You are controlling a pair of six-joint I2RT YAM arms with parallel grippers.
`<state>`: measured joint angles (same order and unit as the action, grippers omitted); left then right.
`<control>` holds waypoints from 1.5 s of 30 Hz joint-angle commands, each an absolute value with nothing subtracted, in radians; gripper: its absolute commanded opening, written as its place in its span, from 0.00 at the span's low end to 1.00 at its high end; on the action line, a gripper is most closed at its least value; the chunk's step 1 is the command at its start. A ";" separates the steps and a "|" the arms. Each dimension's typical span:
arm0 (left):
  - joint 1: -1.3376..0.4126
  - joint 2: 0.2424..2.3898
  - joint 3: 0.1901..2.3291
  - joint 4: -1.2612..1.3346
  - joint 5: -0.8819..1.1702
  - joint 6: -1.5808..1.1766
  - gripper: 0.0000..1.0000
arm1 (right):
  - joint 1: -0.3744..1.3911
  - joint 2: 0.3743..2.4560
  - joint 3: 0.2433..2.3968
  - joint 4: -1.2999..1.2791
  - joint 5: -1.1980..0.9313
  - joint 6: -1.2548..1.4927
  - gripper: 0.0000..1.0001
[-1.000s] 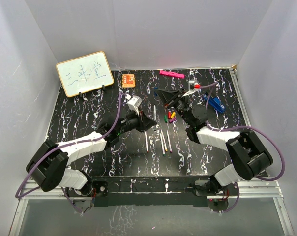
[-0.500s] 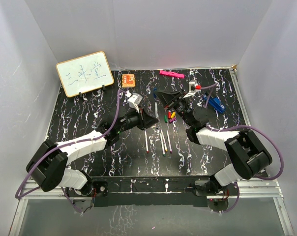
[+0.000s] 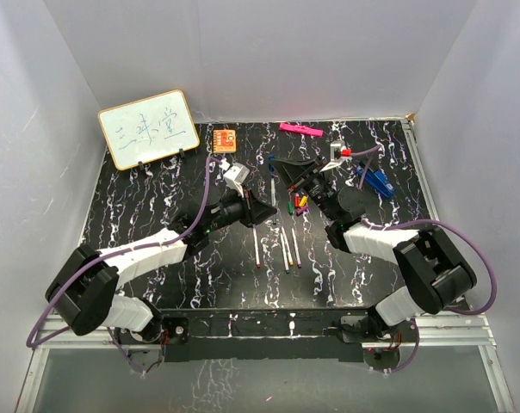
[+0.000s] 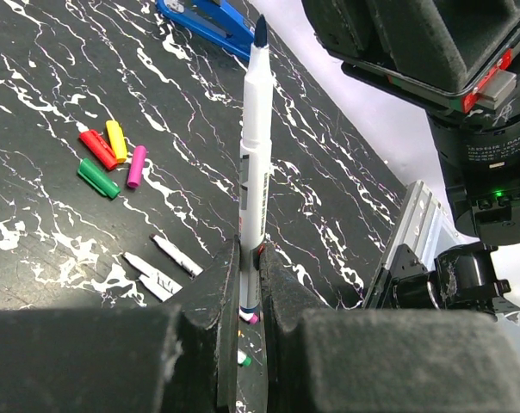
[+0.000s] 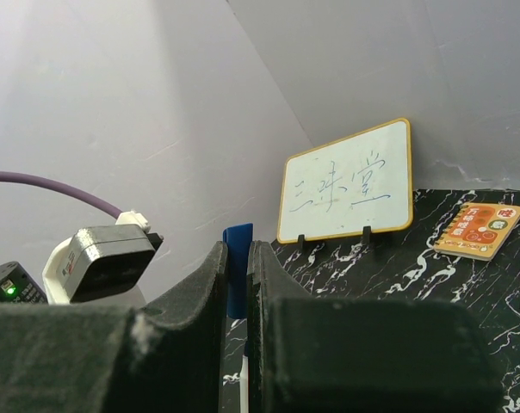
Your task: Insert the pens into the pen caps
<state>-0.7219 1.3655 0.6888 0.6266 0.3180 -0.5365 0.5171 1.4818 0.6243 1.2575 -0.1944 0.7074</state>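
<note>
**A:** What does the left gripper [image 4: 250, 258] have?

**B:** Its jaws are clamped on a white pen [image 4: 255, 163], low down on the barrel. The pen stands up out of the fingers with its dark blue tip uppermost, above the black marbled table [image 3: 157, 206].

**A:** And the right gripper [image 5: 236, 284]?

**B:** It is pinched tight on a blue cap [image 5: 238, 249], which pokes out just past the fingertips. Seen from above, the two grippers are near each other over the middle of the table, with the pen tip and cap apart.

**A:** Where are the other caps?

**B:** The red cap [image 4: 97, 148], yellow cap [image 4: 116, 140], pinkish-purple cap [image 4: 136, 166] and green cap [image 4: 97, 178] lie bunched on the table between the arms.

**A:** Any other pens?

**B:** The loose pens [image 3: 286, 249] lie side by side, nearer the arm bases than the caps.
</note>
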 commanded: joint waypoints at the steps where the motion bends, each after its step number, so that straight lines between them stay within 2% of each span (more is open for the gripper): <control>1: -0.720 1.326 0.715 0.641 0.303 -0.518 0.00 | 0.518 1.492 0.620 1.287 -0.209 0.687 0.00; 45: -0.716 1.316 0.722 0.672 0.232 -0.528 0.00 | 0.519 1.502 0.586 1.270 -0.267 0.701 0.00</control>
